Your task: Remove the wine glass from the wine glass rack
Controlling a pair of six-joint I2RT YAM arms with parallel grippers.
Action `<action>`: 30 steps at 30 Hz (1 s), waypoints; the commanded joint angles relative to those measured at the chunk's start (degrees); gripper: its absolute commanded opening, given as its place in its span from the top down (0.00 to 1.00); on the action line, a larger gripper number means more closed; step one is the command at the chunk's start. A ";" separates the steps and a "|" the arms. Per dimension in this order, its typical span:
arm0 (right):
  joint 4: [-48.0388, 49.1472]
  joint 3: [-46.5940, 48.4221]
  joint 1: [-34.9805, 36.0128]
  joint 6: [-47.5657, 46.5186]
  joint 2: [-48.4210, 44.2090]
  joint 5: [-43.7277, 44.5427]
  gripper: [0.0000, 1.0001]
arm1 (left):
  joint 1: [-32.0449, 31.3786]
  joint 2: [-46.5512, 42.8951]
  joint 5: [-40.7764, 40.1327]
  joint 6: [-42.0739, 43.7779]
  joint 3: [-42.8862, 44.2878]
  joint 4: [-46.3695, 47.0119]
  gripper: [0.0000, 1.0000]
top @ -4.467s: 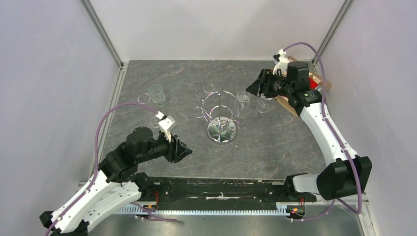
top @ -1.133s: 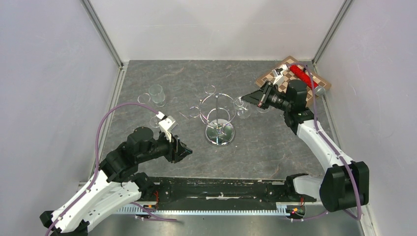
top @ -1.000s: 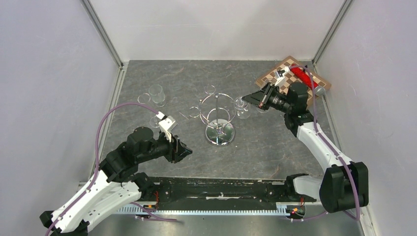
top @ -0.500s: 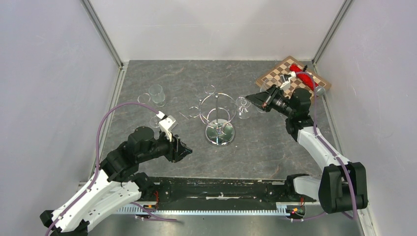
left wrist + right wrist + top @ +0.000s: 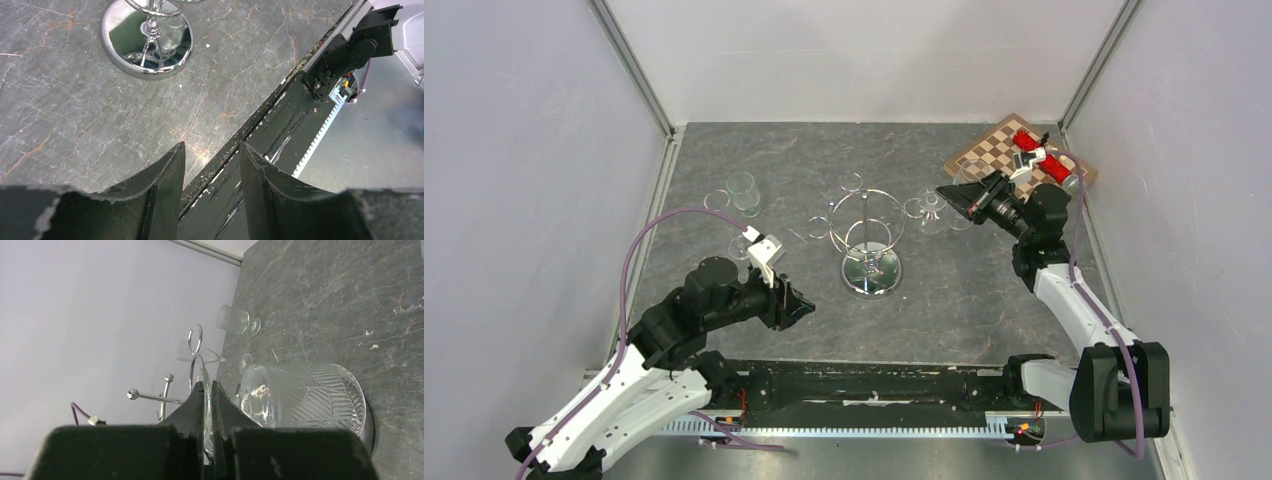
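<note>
Wine glass rack (image 5: 865, 240): 1. Right end effector (image 5: 942, 191) pinches 1 wine glass (image 5: 927, 207).

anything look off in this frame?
One thing: a checkered board with a red object on it sits skewed in the far right corner, unrelated to the glassware. Otherwise the rack stands upright, and the right tool pinches a wine glass beside it.

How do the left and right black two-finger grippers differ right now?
The left gripper is open and empty; the right gripper is shut on the clear wine glass. The left hangs near the table's front edge, the right beside the chrome wire rack. Both are black.
</note>
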 commanded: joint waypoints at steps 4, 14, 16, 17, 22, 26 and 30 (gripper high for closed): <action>2.82 -0.22 -1.88 -0.83 -5.66 0.60 1.00 | -0.13 0.27 -0.69 -2.08 0.16 1.64 0.49; -9.06 -2.40 -1.98 -9.00 -17.05 1.18 1.00 | -0.13 0.66 -1.27 -3.04 1.11 1.23 0.44; -11.71 -3.09 -1.85 -10.36 -19.54 0.95 1.00 | -0.09 1.16 -1.04 -3.30 1.55 1.10 0.40; -13.29 -3.61 -1.42 -11.41 -20.62 1.23 1.00 | -0.09 1.36 -1.08 -3.88 1.76 1.01 0.38; -16.04 -7.84 0.89 -13.30 -27.42 1.54 1.00 | -0.13 2.38 0.93 -7.92 2.12 2.65 0.36; -21.63 -5.80 2.64 -19.03 -30.85 -0.48 1.00 | -0.13 2.93 2.01 -9.94 3.94 2.70 0.35; -29.58 -2.58 4.62 -26.09 -33.01 -3.44 1.00 | -0.12 3.19 1.98 -12.74 5.48 1.82 0.35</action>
